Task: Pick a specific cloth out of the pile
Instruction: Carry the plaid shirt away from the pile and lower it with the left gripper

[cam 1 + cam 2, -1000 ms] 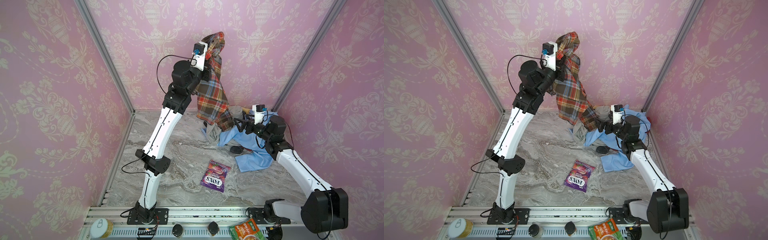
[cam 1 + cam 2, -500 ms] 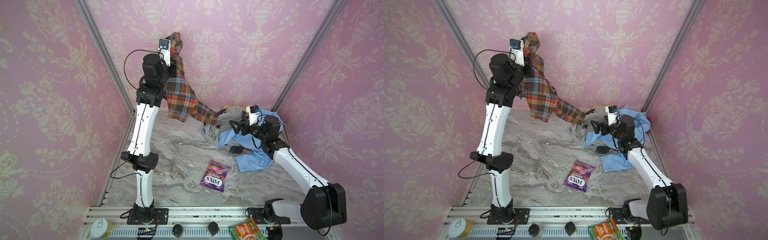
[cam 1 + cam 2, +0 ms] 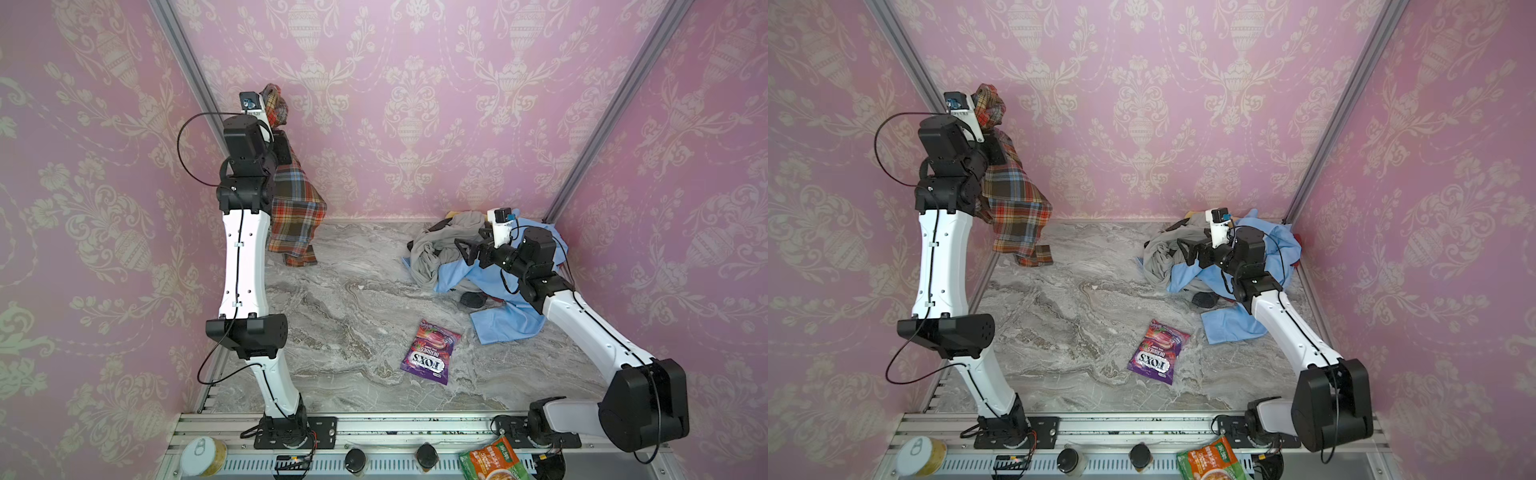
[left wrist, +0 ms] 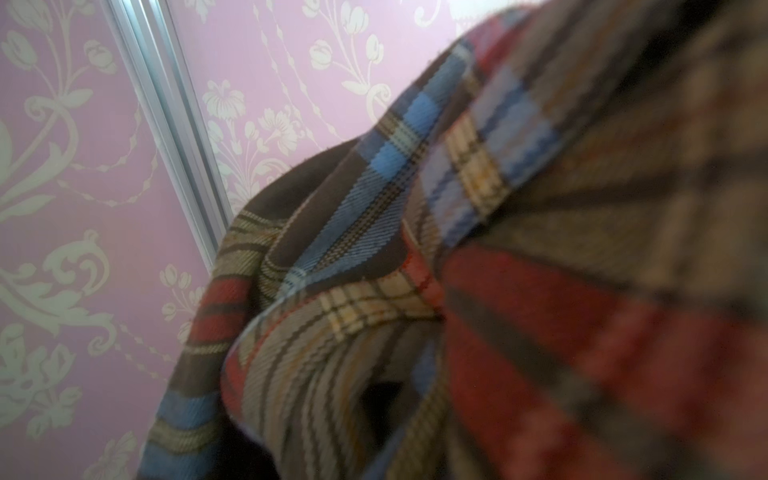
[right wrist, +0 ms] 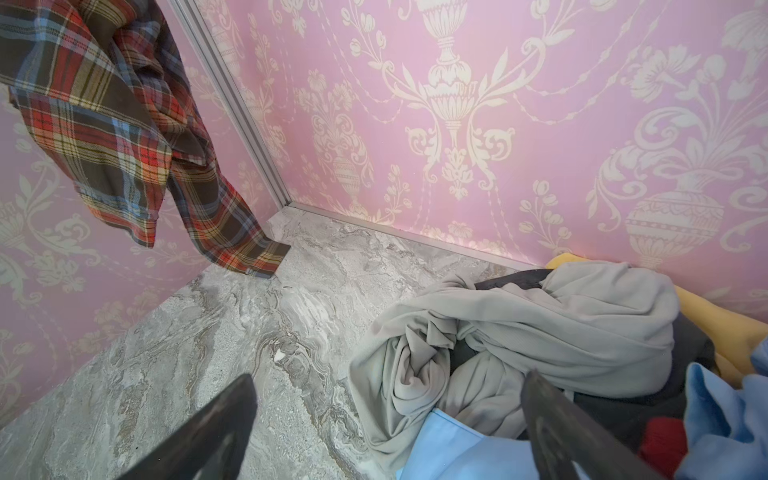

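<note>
The plaid cloth (image 3: 297,208) (image 3: 1017,208) hangs from my left gripper (image 3: 276,124) (image 3: 988,120), raised high by the back left corner. Its folds cover the jaws, which are shut on it. The cloth fills the left wrist view (image 4: 374,249), and its lowest cuff (image 5: 266,257) reaches down to about the table. At the back right lies the pile (image 3: 457,249) (image 3: 1167,253), grey garment (image 5: 540,332) on a light blue shirt (image 3: 503,324). My right gripper (image 3: 467,251) (image 3: 1192,251) (image 5: 388,380) is open just above the pile's left edge, holding nothing.
A purple Fox's candy bag (image 3: 430,351) (image 3: 1158,351) lies on the marble table in front of the pile. A small dark item (image 3: 471,299) sits under the shirt's edge. Yellow (image 5: 706,316) and red (image 5: 660,440) pieces show in the pile. Pink walls close three sides.
My left arm has swung left, carrying the plaid cloth from above the pile to the back left corner; its tail has come off the pile. The right gripper has stayed open by the pile.
</note>
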Robot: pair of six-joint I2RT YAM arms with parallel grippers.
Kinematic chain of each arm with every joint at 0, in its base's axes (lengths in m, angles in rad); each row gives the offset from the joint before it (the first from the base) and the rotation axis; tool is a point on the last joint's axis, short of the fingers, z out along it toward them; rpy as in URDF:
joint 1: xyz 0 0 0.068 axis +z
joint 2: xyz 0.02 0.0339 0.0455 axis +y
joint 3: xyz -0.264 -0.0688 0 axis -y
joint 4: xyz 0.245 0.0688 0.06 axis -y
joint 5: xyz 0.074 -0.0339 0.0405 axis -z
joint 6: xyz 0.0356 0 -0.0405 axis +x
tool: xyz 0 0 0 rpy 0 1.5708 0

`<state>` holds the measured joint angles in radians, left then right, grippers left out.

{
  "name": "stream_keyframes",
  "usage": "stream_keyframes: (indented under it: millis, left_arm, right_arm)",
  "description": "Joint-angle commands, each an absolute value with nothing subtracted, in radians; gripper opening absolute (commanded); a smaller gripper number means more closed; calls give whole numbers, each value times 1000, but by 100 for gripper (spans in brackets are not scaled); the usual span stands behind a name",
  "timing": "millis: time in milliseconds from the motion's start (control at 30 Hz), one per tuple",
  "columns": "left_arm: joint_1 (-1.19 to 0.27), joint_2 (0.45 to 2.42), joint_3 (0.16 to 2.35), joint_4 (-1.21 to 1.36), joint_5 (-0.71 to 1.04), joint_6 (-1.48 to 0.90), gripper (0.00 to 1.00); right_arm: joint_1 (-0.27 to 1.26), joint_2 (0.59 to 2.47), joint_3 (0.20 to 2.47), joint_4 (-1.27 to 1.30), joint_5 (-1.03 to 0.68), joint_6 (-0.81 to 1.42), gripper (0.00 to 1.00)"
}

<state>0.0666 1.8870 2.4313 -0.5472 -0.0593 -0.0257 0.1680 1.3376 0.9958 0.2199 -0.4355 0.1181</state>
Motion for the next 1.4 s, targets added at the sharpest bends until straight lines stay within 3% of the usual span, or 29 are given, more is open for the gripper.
stream_keyframes:
  millis: [0, 133, 333, 500, 900, 1367]
  left_arm:
    - [60, 1839, 2366, -461, -35, -93, 0]
    - [58, 1832, 2258, -408, 12, -181, 0]
    - [58, 1766, 1856, -80, 54, -375, 0]
    - [59, 1771, 1725, 17, 50, -429, 0]
    - [62, 1706, 1381, -20, -57, -361, 0]
    - [63, 1582, 1085, -276, -1, -537, 0]
  right_arm:
    - [182, 1346, 1020, 221, -423, 103, 100]
    - [186, 1337, 1009, 227, -413, 105, 100]
    - [186, 1309, 988, 224, -404, 103, 100]
    - [194, 1319, 985, 260, -414, 132, 100]
    - [216, 1299, 903, 356, -398, 163, 100]
    - [231, 1272, 787, 443, -410, 210, 100]
